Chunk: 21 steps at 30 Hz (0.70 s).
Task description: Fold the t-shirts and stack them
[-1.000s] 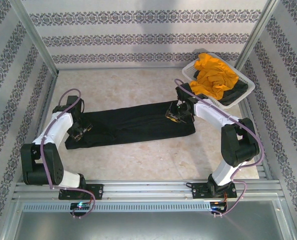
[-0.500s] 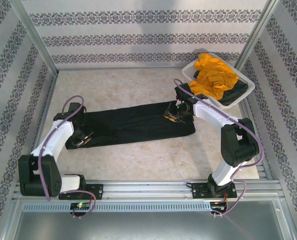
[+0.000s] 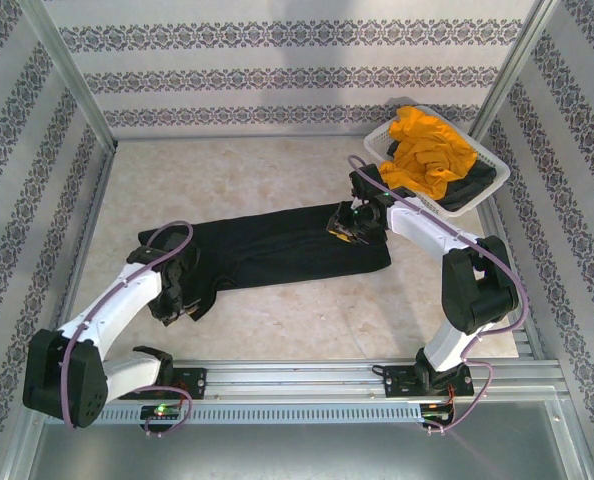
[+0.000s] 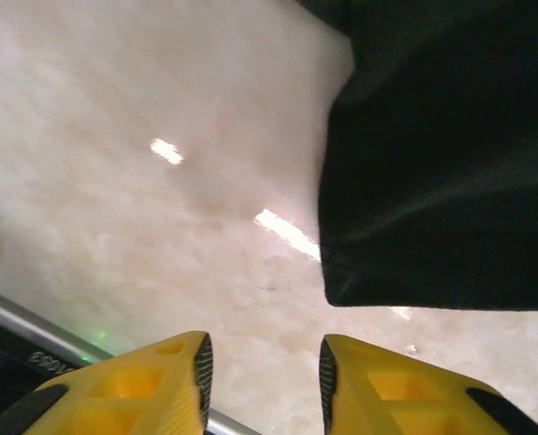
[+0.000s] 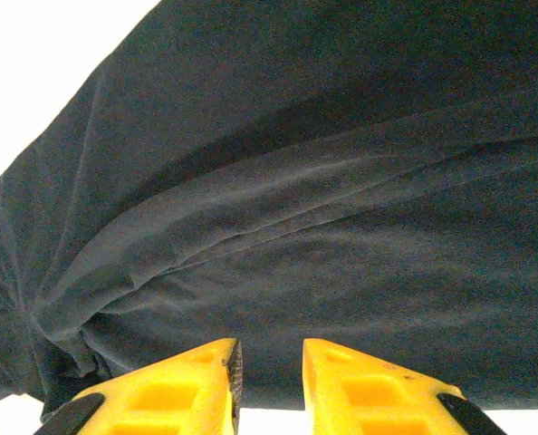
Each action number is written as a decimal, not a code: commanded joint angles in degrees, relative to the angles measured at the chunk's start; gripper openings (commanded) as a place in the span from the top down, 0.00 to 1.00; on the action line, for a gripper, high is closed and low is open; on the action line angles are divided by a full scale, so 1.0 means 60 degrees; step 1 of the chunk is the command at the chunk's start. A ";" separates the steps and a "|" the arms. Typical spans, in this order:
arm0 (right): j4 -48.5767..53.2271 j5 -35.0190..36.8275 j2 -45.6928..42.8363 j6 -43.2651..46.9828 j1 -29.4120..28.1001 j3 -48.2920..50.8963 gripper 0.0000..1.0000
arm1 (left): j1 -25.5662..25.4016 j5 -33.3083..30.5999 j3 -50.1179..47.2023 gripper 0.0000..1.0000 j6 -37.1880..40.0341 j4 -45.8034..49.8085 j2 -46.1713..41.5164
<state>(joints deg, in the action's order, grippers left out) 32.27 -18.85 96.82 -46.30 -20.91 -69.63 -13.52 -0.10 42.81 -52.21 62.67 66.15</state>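
Pale beige marbled tabletop (image 3: 277, 170), glossy, with light glints on it in the left wrist view (image 4: 115, 181). The cell is boxed in by walls of grey-and-white ornamental striped wallpaper (image 3: 277, 75) with slanted bare aluminium posts (image 3: 72, 85) at the corners. A ribbed metal rail (image 3: 297, 375) runs along the near edge and carries both arm bases. The solid black t-shirt (image 3: 277, 250) lies flat mid-table, folded into a long narrow band running left to right and tilted a little toward the far right. The left gripper (image 3: 182, 297) sits low at the band's left end, near the rail. Its yellow fingers (image 4: 262, 349) are partly apart with nothing between them, over bare tabletop, and a hemmed corner of the black cloth (image 4: 441, 163) lies just ahead on the right, not touching. The right gripper (image 3: 352, 225) hovers above the band's right end. From its wrist camera the yellow fingers (image 5: 271, 349) show a narrow gap clear above the creased dark cloth (image 5: 296, 181), with nothing between them. The white plastic lattice basket (image 3: 379, 143) sits at the far right corner, tilted, holding the crumpled mustard-orange t-shirt (image 3: 427, 150) on top and another dark t-shirt (image 3: 472, 190) spilling over its near side.
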 commanded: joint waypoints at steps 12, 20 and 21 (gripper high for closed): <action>-0.0125 -0.0084 -0.0078 -0.0251 -0.0153 0.0091 0.74 | -0.1318 0.0245 0.2944 0.63 0.1355 -0.3204 0.3322; -0.0218 -0.0040 -0.0424 -0.0335 -0.0055 0.0381 0.74 | -0.2625 -0.1613 0.3423 0.64 0.3025 -0.1923 0.5259; -0.0222 -0.0041 -0.0482 -0.0354 -0.0050 0.0420 0.74 | -0.2639 -0.1593 0.3124 0.66 0.2950 -0.2057 0.5220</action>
<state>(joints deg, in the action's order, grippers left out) 30.94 -19.18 96.42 -47.83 -21.26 -68.29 -29.32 -4.89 63.96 -37.91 45.78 96.57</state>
